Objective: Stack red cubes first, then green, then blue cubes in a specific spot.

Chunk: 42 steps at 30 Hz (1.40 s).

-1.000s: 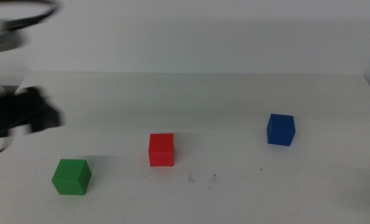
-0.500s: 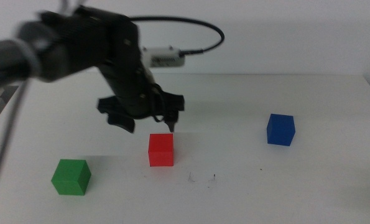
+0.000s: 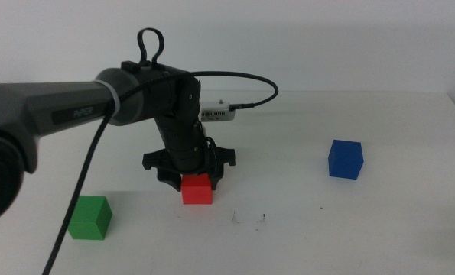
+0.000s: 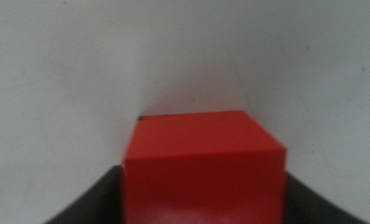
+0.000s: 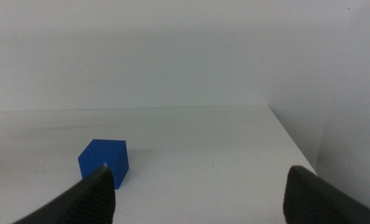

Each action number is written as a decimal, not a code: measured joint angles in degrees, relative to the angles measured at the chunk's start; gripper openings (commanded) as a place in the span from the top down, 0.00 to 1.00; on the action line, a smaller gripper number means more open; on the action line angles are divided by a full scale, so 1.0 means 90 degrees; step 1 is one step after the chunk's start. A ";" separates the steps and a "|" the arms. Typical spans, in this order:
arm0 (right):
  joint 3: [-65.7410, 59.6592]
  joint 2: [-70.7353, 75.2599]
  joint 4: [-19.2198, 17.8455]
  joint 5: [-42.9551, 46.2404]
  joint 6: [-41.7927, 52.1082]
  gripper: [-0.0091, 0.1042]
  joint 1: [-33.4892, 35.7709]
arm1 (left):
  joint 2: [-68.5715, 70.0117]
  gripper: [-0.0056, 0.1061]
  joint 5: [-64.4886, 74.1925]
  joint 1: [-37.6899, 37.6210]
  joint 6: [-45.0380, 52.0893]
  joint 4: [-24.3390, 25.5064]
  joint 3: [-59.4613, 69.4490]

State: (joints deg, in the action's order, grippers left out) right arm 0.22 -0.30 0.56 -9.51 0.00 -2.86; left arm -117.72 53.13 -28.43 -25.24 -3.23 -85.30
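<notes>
A plain white matte tabletop (image 3: 303,237) with a few dark specks meets a bare, evenly lit white wall (image 3: 326,46).

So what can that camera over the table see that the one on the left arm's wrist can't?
Of the two, only the middle view shows the green cube, the blue cube, and the left arm with its cable.

Only the left wrist view shows the red cube up close, sitting between the left gripper's dark jaws, which are open around it.

Both show the red cube, the left gripper down at it, and the white tabletop.
</notes>
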 measured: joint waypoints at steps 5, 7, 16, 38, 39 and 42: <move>0.0000 0.0000 0.0000 0.0000 0.0000 0.14 0.0000 | -0.0047 0.75 0.0040 -0.0057 -0.0051 -0.0164 -0.0078; 0.0000 0.0000 0.0000 0.0000 0.0000 0.14 0.0000 | -0.0011 0.83 0.0127 -0.0222 -0.0287 -0.0061 -0.0197; 0.0000 0.0000 0.0000 0.0000 0.0000 0.14 0.0000 | 0.0034 0.91 0.0810 -0.1610 -0.1983 0.0462 -0.1270; 0.0000 0.0000 0.0000 0.0000 0.0000 0.14 0.0000 | -0.0712 0.79 0.0911 -0.1479 -0.2119 0.0313 -0.1301; 0.0000 0.0000 0.0000 0.0000 0.0000 0.14 0.0000 | -0.0723 0.76 0.0894 -0.1479 -0.2110 0.0313 -0.1301; 0.0000 0.0000 0.0000 0.0000 0.0000 0.14 0.0000 | -0.0723 0.64 0.0884 -0.1479 -0.2066 0.0313 -0.1301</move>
State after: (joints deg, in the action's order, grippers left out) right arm 0.22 -0.30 0.56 -9.51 0.00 -2.86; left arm -124.22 61.08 -41.74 -43.84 -0.41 -97.01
